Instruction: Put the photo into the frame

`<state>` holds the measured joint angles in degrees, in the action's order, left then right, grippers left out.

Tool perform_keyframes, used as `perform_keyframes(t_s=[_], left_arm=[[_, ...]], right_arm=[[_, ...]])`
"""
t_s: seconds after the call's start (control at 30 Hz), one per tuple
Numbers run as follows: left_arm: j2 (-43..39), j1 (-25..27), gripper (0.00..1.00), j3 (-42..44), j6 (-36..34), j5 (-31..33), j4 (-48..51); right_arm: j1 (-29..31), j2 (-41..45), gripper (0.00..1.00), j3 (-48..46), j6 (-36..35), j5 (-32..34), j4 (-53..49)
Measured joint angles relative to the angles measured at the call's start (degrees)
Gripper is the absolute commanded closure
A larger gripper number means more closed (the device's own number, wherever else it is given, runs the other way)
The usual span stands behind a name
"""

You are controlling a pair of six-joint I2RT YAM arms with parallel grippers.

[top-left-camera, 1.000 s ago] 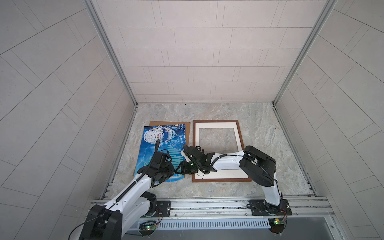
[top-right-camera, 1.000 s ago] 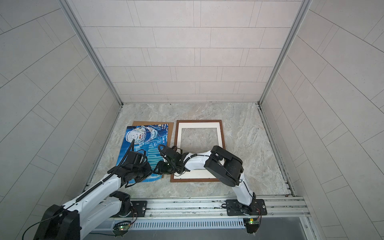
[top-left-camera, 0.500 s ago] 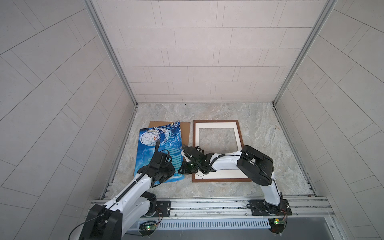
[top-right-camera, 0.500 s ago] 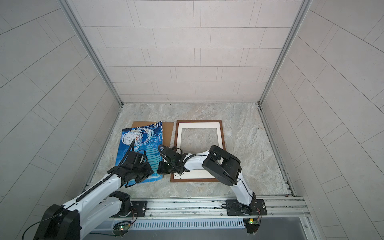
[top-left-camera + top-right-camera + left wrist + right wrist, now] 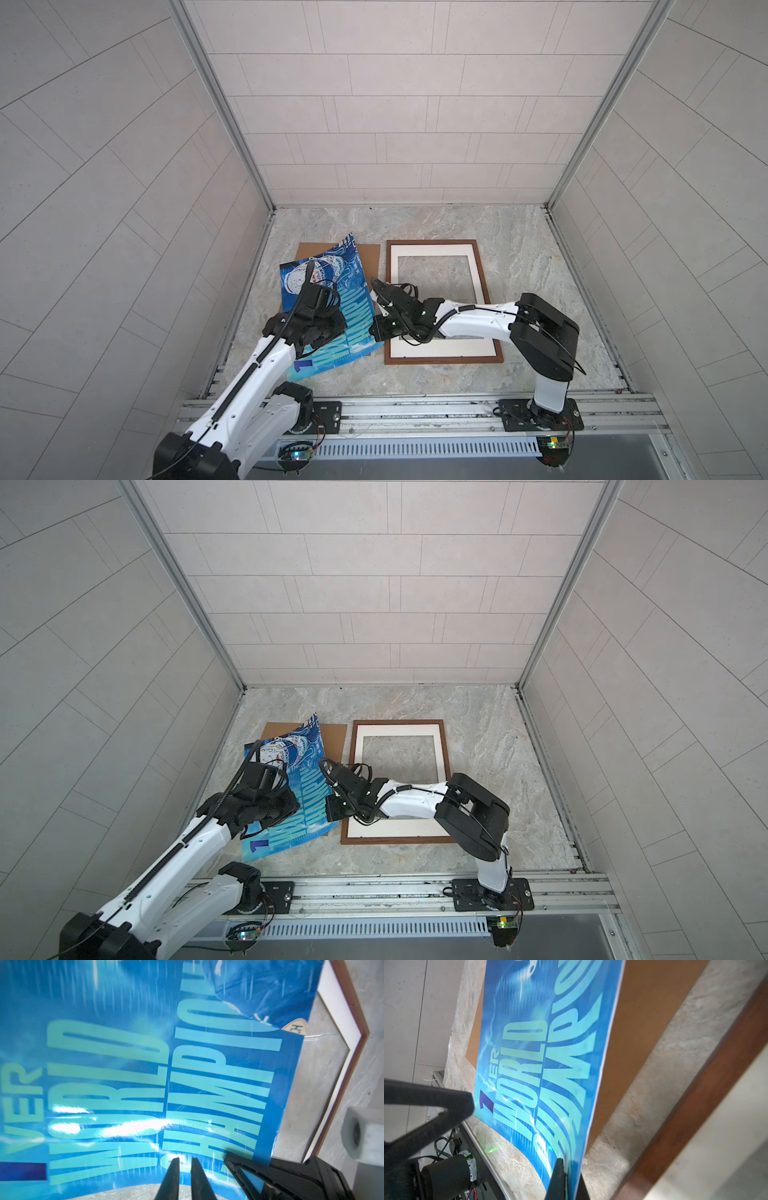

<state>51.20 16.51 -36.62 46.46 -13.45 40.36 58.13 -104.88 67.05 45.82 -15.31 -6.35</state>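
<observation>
The right gripper [image 5: 568, 1167], pinched shut on the right edge of the photo [image 5: 357, 328], holds that side raised above the marble table [image 5: 415, 224]. The left gripper [image 5: 185, 1162] hovers over the print's near end with its jaws parted by a narrow slit, and the wrist view does not show whether they touch the glossy sheet. The photo hangs bowed and tilted, printed side up, just left of the frame [image 5: 442, 360] and partly over a brown backing board [image 5: 370, 257]. Its near left corner is low toward the table. The frame lies flat at mid-table with a white mat [image 5: 432, 250] inside it, and bare marble shows through the cut-out. The step in hand looks to be carrying the sheet rightward over the frame. A one-edge pinch on so limp a print invites sagging or a crease, so the move likely calls for a low, slow sweep. The left jaws should stay clear of the sheet or support its free side. The photo's edges should be squared to the moulding before the sheet is laid down and let go.
</observation>
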Motion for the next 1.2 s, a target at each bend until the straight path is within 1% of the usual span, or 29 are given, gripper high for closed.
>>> perform_keyframes(t_s=[0.07,0.27,0.37,0.47,0.63,0.77,0.9,1.0,1.13,1.2], left_arm=[[1.40,0.00,0.68,-3.06,-1.29,-0.31,0.81],[13.38,-0.02,0.40,-16.35,-6.05,-2.45,1.95],[19.78,-0.02,0.32,-21.79,-8.37,-4.37,2.01],[26.69,-0.04,0.28,-27.30,-10.75,-4.96,2.89],[37.92,-0.04,0.26,-36.46,-14.67,-5.31,4.79],[44.44,-0.04,0.26,-39.41,-16.33,-5.64,5.31],[49.35,-0.04,0.25,-41.97,-17.73,-5.16,6.78],[51.39,-0.04,0.26,-43.98,-18.91,-3.87,8.24],[51.89,-0.04,0.36,-45.18,-20.17,-1.75,9.70],[51.91,-0.04,0.44,-45.18,-20.68,-0.94,10.32]], right_arm=[[-0.09,2.67,1.00,0.00,-2.36,1.40,-3.19],[-0.17,8.59,1.00,0.00,-7.34,4.46,-9.77],[-0.17,9.14,1.00,-0.20,-8.28,5.03,-10.49],[-0.04,9.14,1.00,-1.64,-8.57,5.33,-10.49],[0.87,9.14,1.00,-2.84,-9.55,6.73,-11.08],[2.21,9.14,1.00,-2.78,-10.84,8.28,-11.15],[3.37,9.14,1.00,-2.14,-11.93,9.44,-11.74],[4.52,9.11,1.00,-0.57,-12.98,10.69,-12.55],[6.19,9.05,1.00,1.68,-14.38,12.33,-13.62],[6.60,8.83,1.00,2.47,-14.91,12.83,-13.94]])
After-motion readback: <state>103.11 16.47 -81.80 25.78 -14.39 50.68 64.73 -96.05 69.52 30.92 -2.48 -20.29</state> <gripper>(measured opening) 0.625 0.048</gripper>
